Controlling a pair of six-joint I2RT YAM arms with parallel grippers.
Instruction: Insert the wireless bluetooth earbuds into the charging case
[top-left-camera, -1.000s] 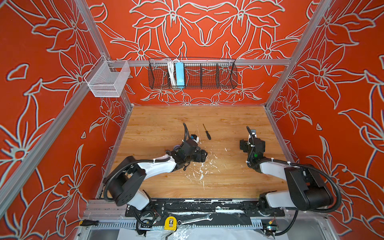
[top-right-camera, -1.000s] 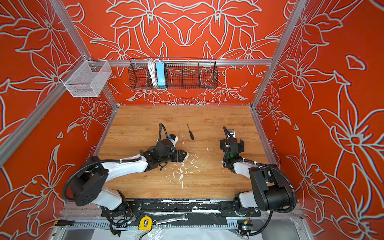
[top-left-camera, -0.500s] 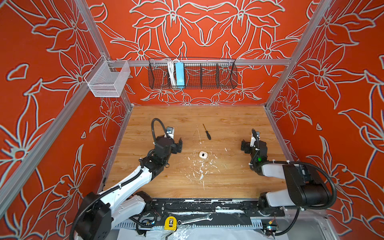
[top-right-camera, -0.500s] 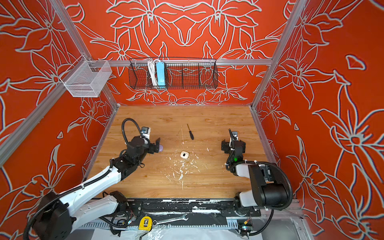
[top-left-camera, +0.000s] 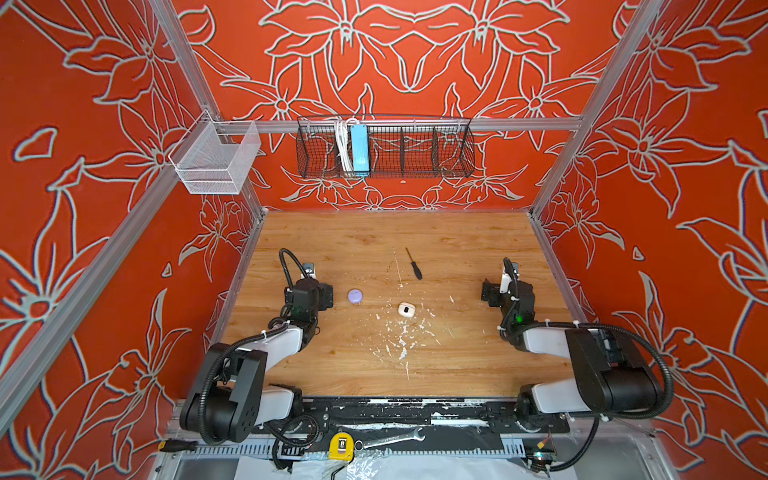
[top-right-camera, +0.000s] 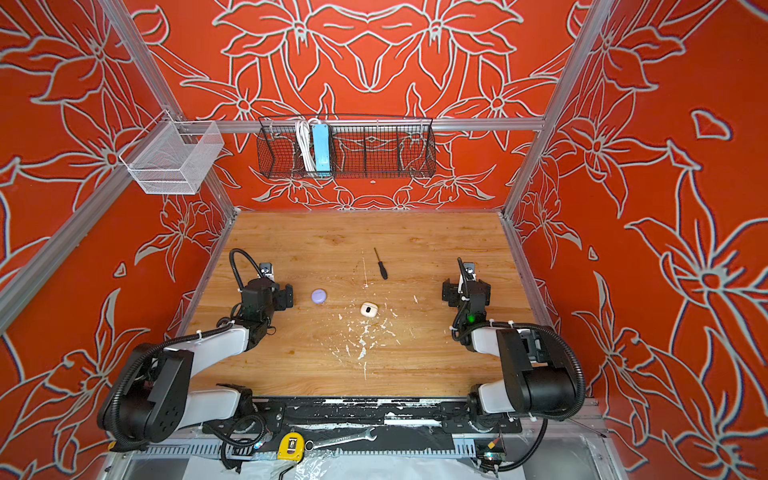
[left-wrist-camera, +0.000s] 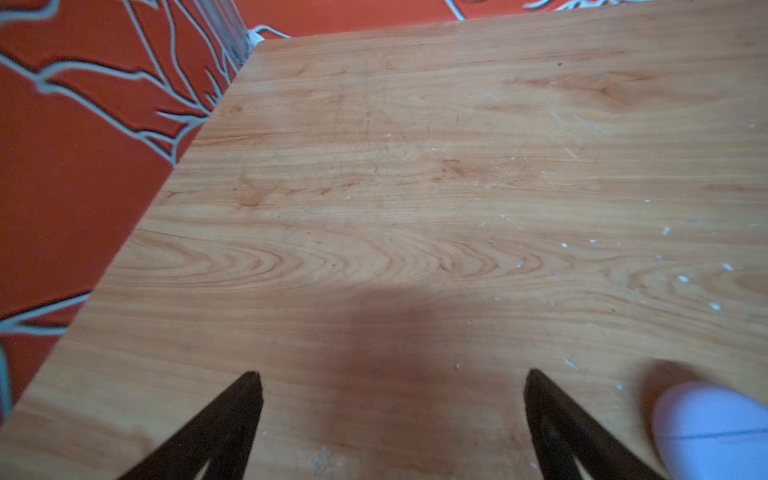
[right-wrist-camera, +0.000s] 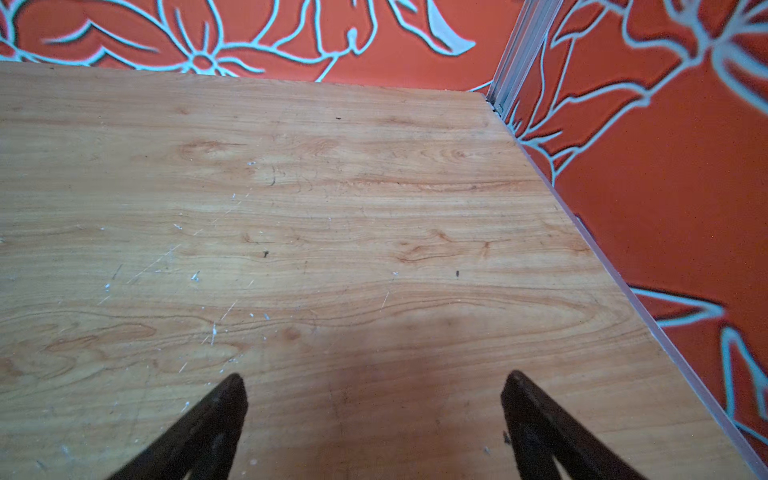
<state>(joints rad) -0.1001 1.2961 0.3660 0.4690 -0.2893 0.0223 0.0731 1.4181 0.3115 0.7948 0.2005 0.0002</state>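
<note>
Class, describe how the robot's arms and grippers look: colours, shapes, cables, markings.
The left arm and right arm have white links between bulky black joints, with ribbed black cable hoses held by white ties. A green light glows near the right wrist. The left gripper and right gripper end in black tapering fingers.

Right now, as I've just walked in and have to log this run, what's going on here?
Nothing is being handled. The left gripper hangs open over the wooden table, with the lavender case lying beside it, untouched. The right gripper is open too, on the table's right side, holding nothing. The cream-white case sits mid-table, apart from both arms, and a screwdriver lies behind it. No loose earbuds show in any view.
</note>
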